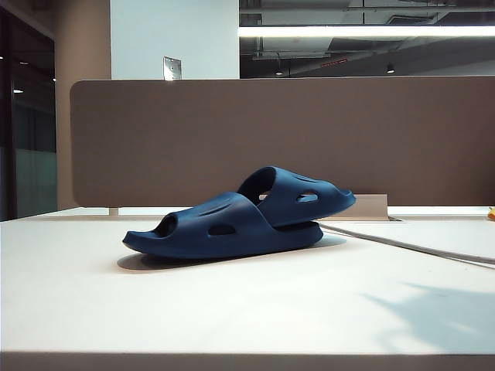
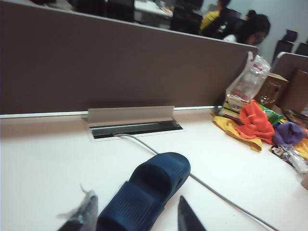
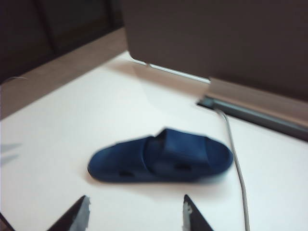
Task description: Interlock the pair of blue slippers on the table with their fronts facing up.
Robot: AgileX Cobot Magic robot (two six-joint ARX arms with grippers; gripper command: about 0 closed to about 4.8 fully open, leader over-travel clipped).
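The pair of blue slippers lies on the table (image 1: 232,309), near its middle. One slipper (image 1: 216,232) rests flat with its strap up. The other slipper (image 1: 302,193) is hooked through it and leans on it, tilted. Neither gripper shows in the exterior view. My left gripper (image 2: 136,196) is open; the slippers (image 2: 144,192) appear between its spread fingers, and neither finger touches them. My right gripper (image 3: 134,197) is open over bare table with nothing between its fingers. The slippers (image 3: 161,156) lie a short way beyond it.
A brown-grey divider panel (image 1: 232,139) stands along the back of the table. A grey cable (image 1: 410,247) runs from a metal cable slot (image 2: 134,127) past the slippers. Coloured cloths and bags (image 2: 255,122) are piled at the table's far right.
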